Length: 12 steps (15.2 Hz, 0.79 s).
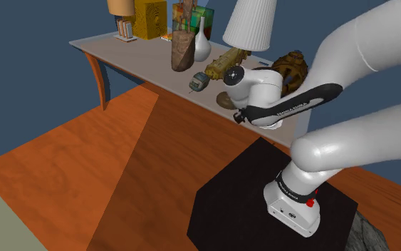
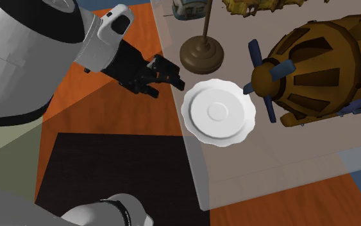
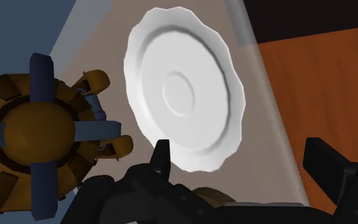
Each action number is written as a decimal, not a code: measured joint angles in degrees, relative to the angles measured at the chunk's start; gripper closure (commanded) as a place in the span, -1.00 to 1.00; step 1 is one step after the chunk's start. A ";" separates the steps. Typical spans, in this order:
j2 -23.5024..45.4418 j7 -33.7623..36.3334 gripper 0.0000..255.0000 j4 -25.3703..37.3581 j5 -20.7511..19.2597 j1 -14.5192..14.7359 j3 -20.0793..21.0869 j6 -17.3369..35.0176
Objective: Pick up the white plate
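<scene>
The white plate (image 2: 218, 112) with a scalloped rim lies flat on the pale table (image 2: 236, 173), close to its edge. My black gripper (image 2: 166, 78) hovers over the floor just beyond that edge, pointing at the plate and a short way from its rim. In the wrist view the plate (image 3: 184, 95) is ahead of my gripper (image 3: 244, 159). The fingers stand wide apart and hold nothing. One fingertip (image 3: 161, 156) is near the plate's closest rim.
A brown barrel-shaped toy plane (image 2: 313, 70) with blue propeller blades sits right beside the plate. A lamp's round base (image 2: 201, 54) stands just past it. Vases (image 1: 184, 46), a yellow box (image 1: 149, 18) and other ornaments line the long table (image 1: 120, 50). The black stand (image 1: 277, 192) rests on a wood floor.
</scene>
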 measured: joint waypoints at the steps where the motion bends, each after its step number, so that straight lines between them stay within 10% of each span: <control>1: 2.23 3.71 -1.00 0.21 -4.17 -2.76 1.57 0.98; 10: 14.47 19.71 -1.00 1.99 -19.93 -10.80 6.19 3.78; 11: 14.88 20.29 1.00 1.99 -20.42 -10.96 6.29 3.84; 12: 15.12 20.56 1.00 1.92 -20.41 -10.91 6.49 4.36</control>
